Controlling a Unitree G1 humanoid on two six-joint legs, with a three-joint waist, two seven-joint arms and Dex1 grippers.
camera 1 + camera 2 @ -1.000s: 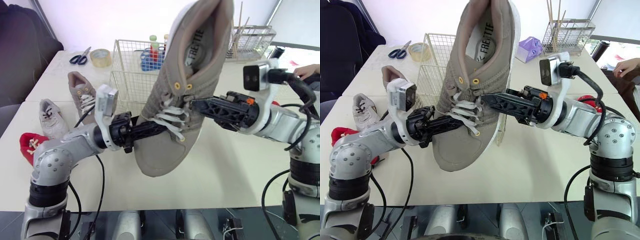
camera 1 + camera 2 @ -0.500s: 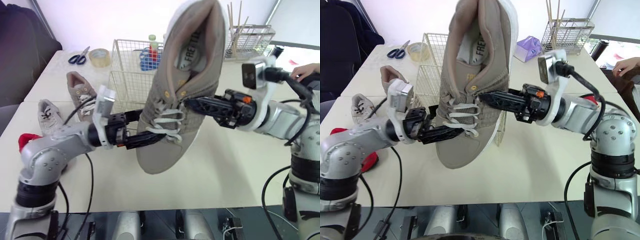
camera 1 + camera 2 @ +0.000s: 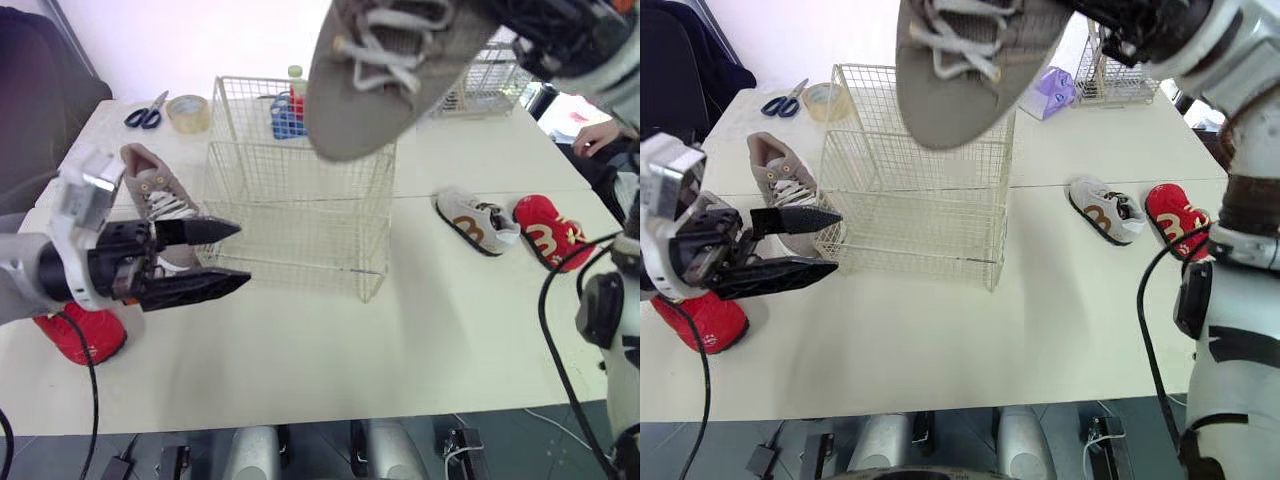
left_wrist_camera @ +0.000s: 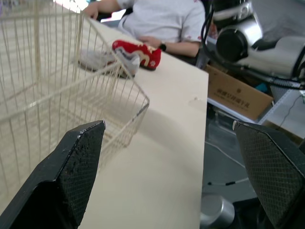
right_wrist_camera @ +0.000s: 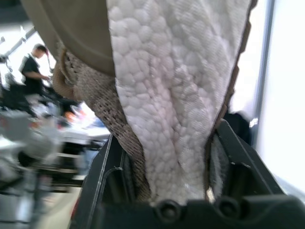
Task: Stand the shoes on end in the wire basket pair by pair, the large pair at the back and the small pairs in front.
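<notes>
One large beige lace-up shoe [image 3: 385, 90] sits clamped in our right gripper [image 5: 167, 143] above the cream wire basket [image 3: 300, 200]; our left gripper [image 3: 243, 254] gapes empty, lower left.

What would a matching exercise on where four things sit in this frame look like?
1 held tan shoe
2 second tan shoe
3 white small shoe
4 scissors

A lying right of the wire basket
B beside the tape roll
C in the air above the basket
D lying left of the basket

Pairs: 1-C, 2-D, 3-A, 4-B
</notes>
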